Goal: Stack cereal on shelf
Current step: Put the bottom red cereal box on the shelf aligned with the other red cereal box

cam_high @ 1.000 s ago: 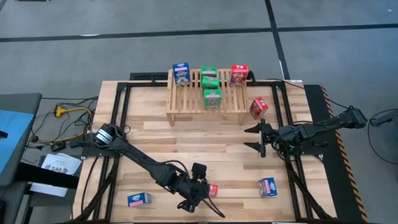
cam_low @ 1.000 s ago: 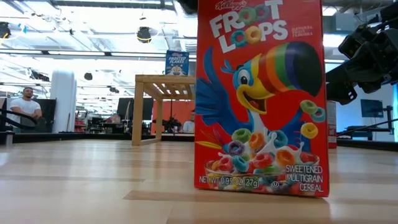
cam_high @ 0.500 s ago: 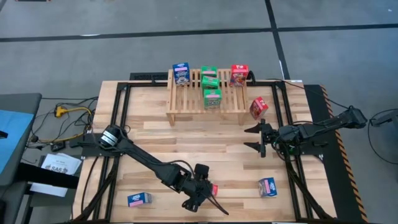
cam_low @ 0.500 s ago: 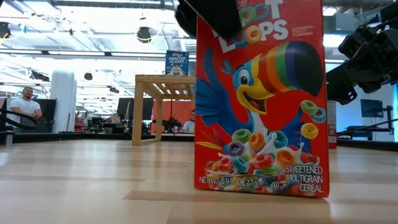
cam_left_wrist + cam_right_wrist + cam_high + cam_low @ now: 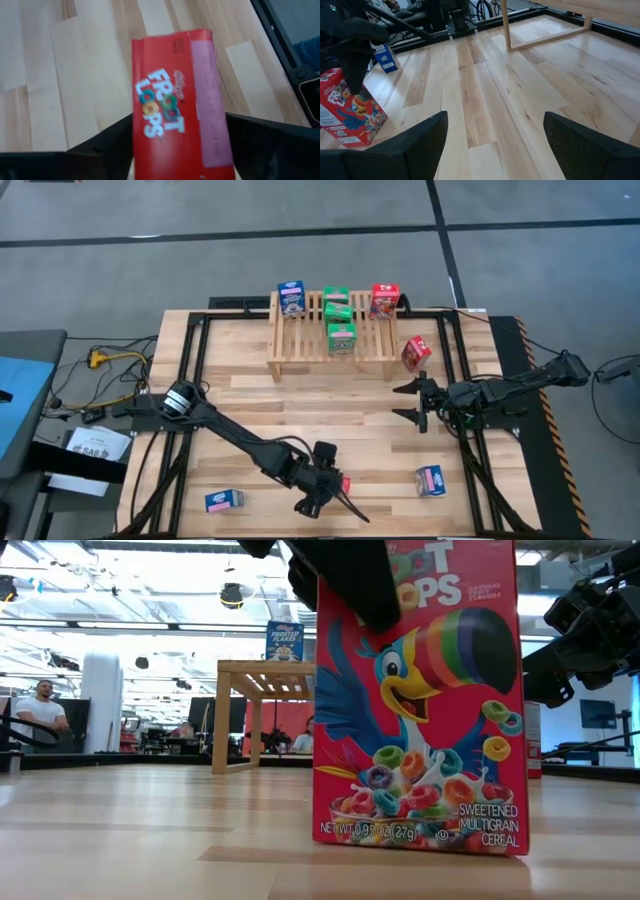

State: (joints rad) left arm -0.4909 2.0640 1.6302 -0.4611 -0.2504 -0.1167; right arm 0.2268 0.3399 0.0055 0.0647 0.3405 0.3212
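Note:
A red cereal box [image 5: 415, 720] stands upright on its bottom near the table's near edge. My left gripper [image 5: 338, 486] slants down over its top, open, one finger [image 5: 350, 580] before the front face [image 5: 160, 100] and the other [image 5: 260, 140] behind the back. The wooden shelf [image 5: 300, 350] at the far side carries a blue box [image 5: 291, 298], three green boxes [image 5: 337, 305] [image 5: 341, 337] and a red box [image 5: 385, 300]. My right gripper [image 5: 408, 402] waits open at the table's right. My left gripper has its fingers on either side of the red box's upper end, slanting down from the table's left and lying along the top panel [image 5: 212, 100]. The box's top hides the inner sides of the fingers, so I cannot tell whether they touch it.
Another red box [image 5: 416, 353] stands on the table just right of the shelf. Two blue boxes sit near the near edge, one at the left [image 5: 224, 500] and one at the right [image 5: 431, 480]. Bare wood lies between the shelf and the near boxes.
My left gripper has sunk and shifted a little toward the table's right, onto the red box's top. Its near finger, out of the low view a second ago, now reaches down over the upper part of the front face. The box stays upright in place.

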